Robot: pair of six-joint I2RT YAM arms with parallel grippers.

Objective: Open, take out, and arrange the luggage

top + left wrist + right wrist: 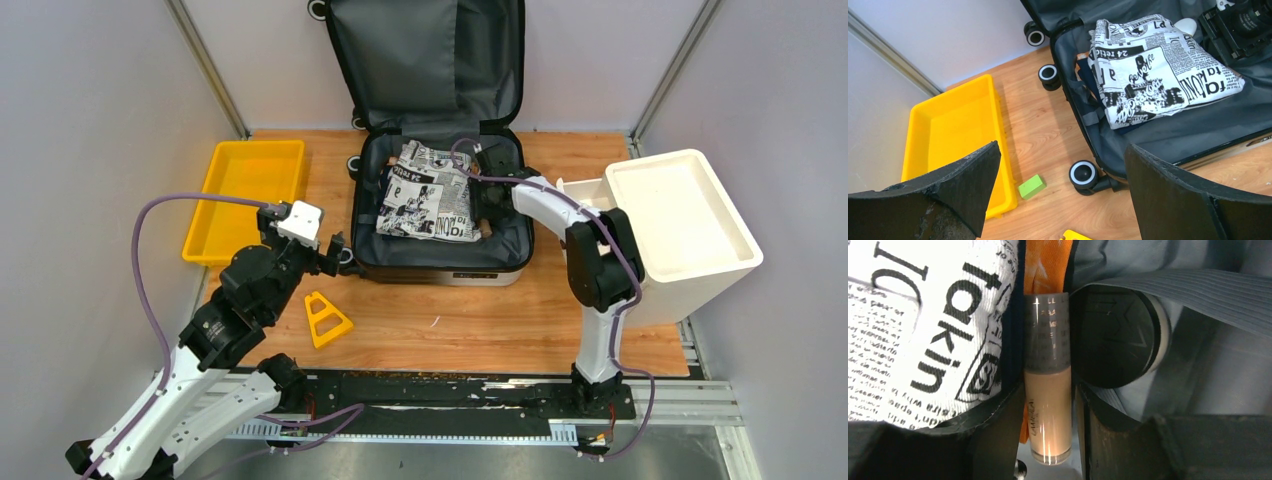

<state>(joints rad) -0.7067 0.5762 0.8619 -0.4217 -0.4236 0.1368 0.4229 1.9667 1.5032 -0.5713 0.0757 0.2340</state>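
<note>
Luggage (445, 265) lying open on wooden table (500, 325), lid tipped up against the back wall. Lower shell is ahead and to the right of left claw (340, 255) and encloses right claw (1048, 397).

Right claw is down inside the shell, at its right side. Small bottle (1048, 355), beige liquid and grey cap, sits between its fingers (998, 440), close to both; cannot tell whether the pads press on it or stand just clear.
- Left of this claw: folded newsprint-pattern cloth (425, 190)
- Beyond the bottle: orange fabric (1045, 265)
- Right of this claw: round black disc (1113, 335) against the bottle, under a grey strap (1198, 290)

Left claw released, jaws wide, nothing between them; hovers just outside the shell's left corner, near a black wheel (1083, 174). Yellow tray (245, 165) to its left, green block (1031, 186) between tray and wheel.

White bin (690, 215) well to the right of right claw
</note>
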